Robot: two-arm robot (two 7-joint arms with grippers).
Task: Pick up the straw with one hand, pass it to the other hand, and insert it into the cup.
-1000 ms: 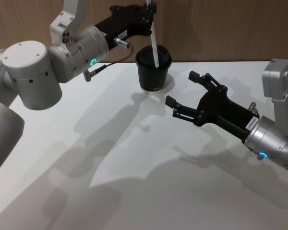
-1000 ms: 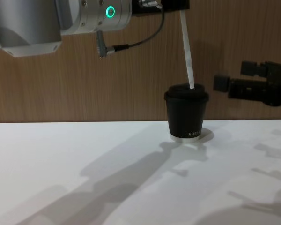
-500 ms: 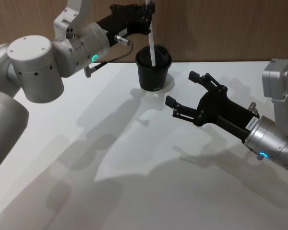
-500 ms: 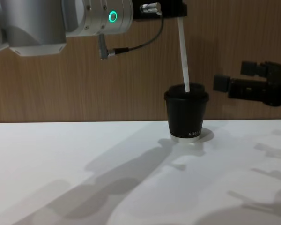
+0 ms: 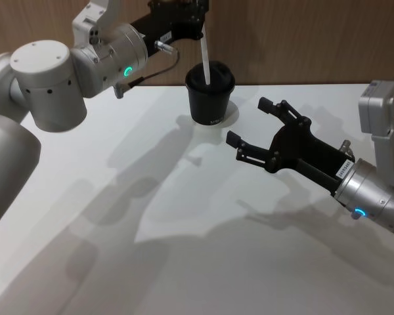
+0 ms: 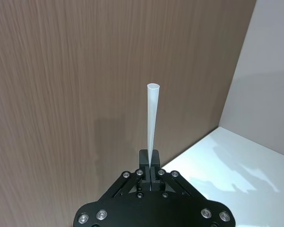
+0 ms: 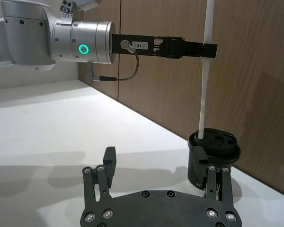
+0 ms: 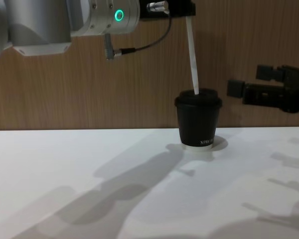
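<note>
The left jaws are clenched on the white straw point(image 5: 205, 62), gripping it partway down so that a short length rises above them and the longer length hangs below, slightly tilted. Directly beneath these jaws stands the black lidded cup point(image 5: 210, 98) on the white counter point(image 5: 184, 230); the straw's lower end meets the domed lid. The right jaws are spread wide and hold nothing, with the cup ahead of their tips and apart from them.

Far back on the table point(image 5: 184, 223) stands the cup point(image 5: 210, 102), the straw point(image 5: 205, 62) upright with its lower end at the lid; the left gripper point(image 5: 200, 27) is above it, the right gripper point(image 5: 249, 121) nearer, to the right.
</note>
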